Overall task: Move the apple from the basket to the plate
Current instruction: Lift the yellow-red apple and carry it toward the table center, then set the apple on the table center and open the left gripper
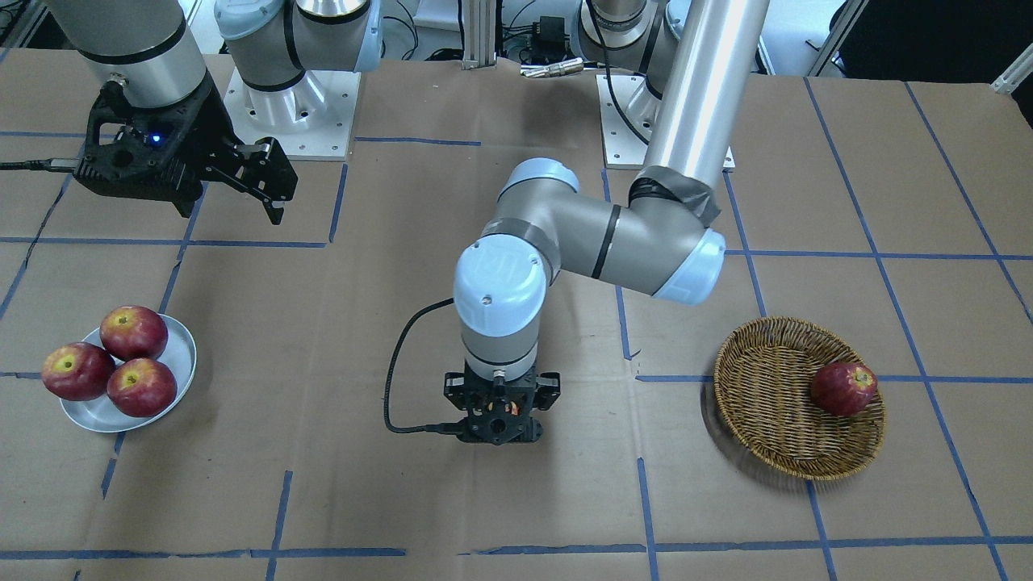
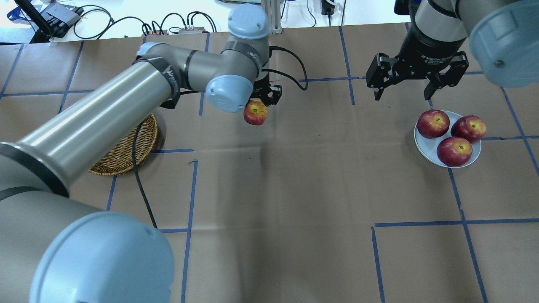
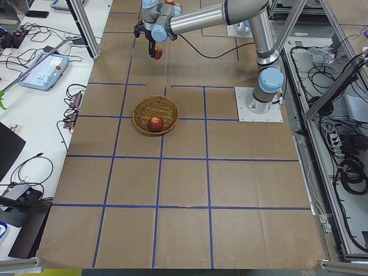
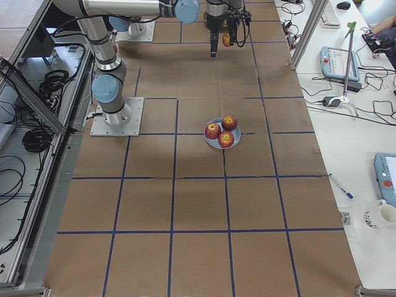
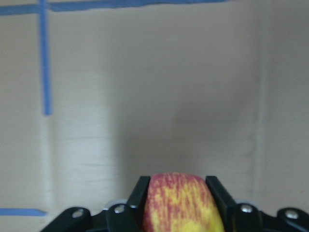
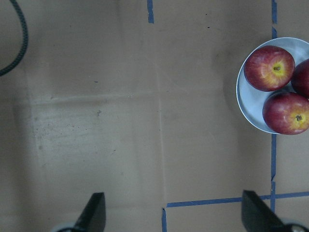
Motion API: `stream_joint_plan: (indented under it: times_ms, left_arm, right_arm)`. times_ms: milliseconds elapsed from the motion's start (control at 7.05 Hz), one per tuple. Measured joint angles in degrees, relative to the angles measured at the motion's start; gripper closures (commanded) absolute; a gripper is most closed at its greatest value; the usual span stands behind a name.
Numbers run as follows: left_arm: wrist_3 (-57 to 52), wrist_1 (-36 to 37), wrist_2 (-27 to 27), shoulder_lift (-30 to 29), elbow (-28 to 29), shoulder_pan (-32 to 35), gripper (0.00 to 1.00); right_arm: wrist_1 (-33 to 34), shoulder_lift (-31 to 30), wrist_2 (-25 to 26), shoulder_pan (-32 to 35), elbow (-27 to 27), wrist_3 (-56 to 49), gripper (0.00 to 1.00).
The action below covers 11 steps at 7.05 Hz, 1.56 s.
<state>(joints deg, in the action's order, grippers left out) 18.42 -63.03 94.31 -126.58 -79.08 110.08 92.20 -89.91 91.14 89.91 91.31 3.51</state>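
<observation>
My left gripper point(image 2: 260, 105) is shut on the apple point(image 2: 255, 112), yellow streaked with red, and holds it above the bare table near the middle. The left wrist view shows the apple point(image 5: 181, 203) between both fingers. The wicker basket point(image 2: 126, 151) lies to the left behind it and holds one dark red apple point(image 1: 843, 388). The grey-white plate point(image 2: 425, 147) sits at the right with three dark red apples. My right gripper point(image 2: 403, 90) is open and empty, hovering just off the plate's near-left side. The plate point(image 6: 246, 106) shows at the right edge of the right wrist view.
The table is brown cardboard marked with a grid of blue tape point(image 2: 191, 185). A black cable point(image 2: 141, 185) hangs from the left arm beside its gripper. The two arm bases point(image 1: 290, 105) stand at the robot's side of the table.
</observation>
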Motion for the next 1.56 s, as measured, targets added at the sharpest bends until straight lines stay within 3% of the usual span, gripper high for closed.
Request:
stream_joint_plan:
  times_ms: [425,709,1134,1418,1560]
  left_arm:
    - [2.56,0.25,0.00,-4.52,2.17,2.73,0.49]
    - [2.60,0.33,-0.19,-4.82,2.23,2.84,0.29]
    - [2.49,0.36,-0.42,-4.72,1.92,2.86,0.25]
    - [2.26,0.39,-0.51,-4.54,2.24,2.70,0.02]
    - [2.10,0.42,-0.55,-4.16,2.70,2.49,0.02]
  right_arm:
    - [0.02,0.00,0.00,0.00,0.01,0.00,0.00]
    - [0.02,0.00,-0.05,0.00,0.01,0.00,0.00]
    - [0.00,0.00,-0.09,0.00,0.01,0.00,0.00]
    - [0.00,0.00,-0.09,0.00,0.01,0.00,0.00]
    - [0.00,0.00,-0.09,0.00,-0.01,0.00,0.00]
